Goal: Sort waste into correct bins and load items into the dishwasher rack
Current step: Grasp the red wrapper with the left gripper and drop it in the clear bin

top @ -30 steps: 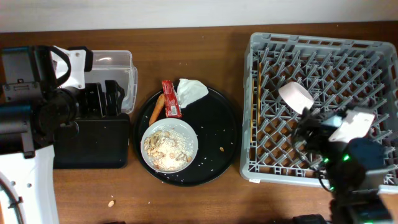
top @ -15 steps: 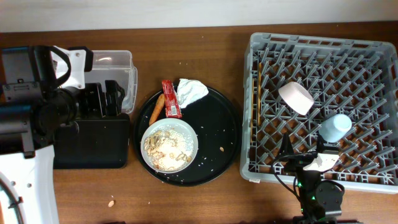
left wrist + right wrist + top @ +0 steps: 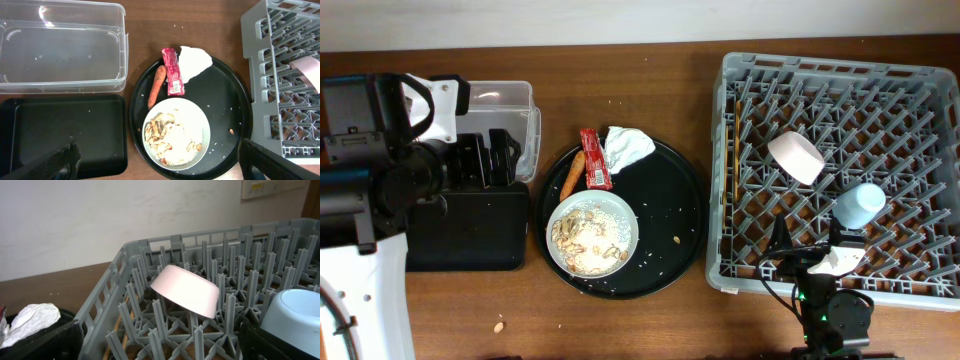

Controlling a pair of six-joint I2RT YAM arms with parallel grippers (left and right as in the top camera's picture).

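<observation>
The grey dishwasher rack holds a small white bowl tilted on its pegs, a light-blue cup mouth-down, and wooden chopsticks along its left wall. My right gripper is open and empty at the rack's front edge, short of the cup and bowl. A wide white dish of rice-like scraps, a white napkin, a red wrapper and an orange piece lie on the round black tray. My left gripper is open and empty, high over the clear tub and black tray.
Loose rice grains and a small crumb are scattered on the round tray. One crumb lies on the wooden table near the front left. The round tray nearly touches the rack's left wall and the black bin's right edge.
My right arm has drawn back from over the rack to its front edge. The light-blue cup, hidden a second ago, now stands free in the rack. The left arm has not moved.
</observation>
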